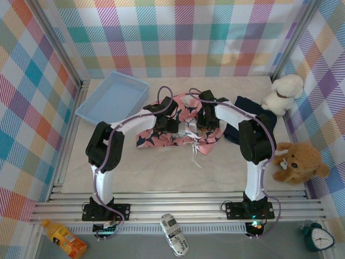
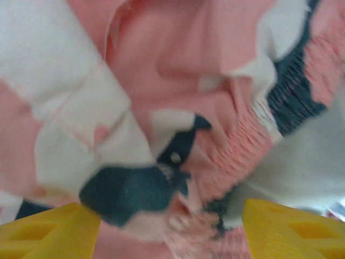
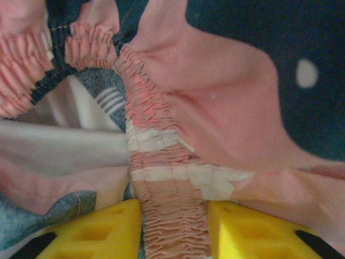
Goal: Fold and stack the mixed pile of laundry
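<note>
The pink garment (image 1: 186, 129) with navy-and-white print lies crumpled in the middle of the table. The dark navy T-shirt (image 1: 249, 108) lies bunched to its right, partly behind the right arm. My left gripper (image 1: 166, 124) is pressed down into the pink cloth (image 2: 178, 70); its yellow fingers (image 2: 48, 232) stand wide apart, open, with a loose fold between them. My right gripper (image 1: 205, 123) is down on the same garment. Its fingers (image 3: 253, 229) press on both sides of the gathered elastic band (image 3: 161, 162), not yet shut on it.
A light blue basket (image 1: 89, 110) stands at the back left. A white plush dog (image 1: 283, 93) and a brown plush bear (image 1: 296, 162) sit along the right wall. An orange bottle (image 1: 64, 238) and a green clock (image 1: 318, 237) lie below the table's front rail.
</note>
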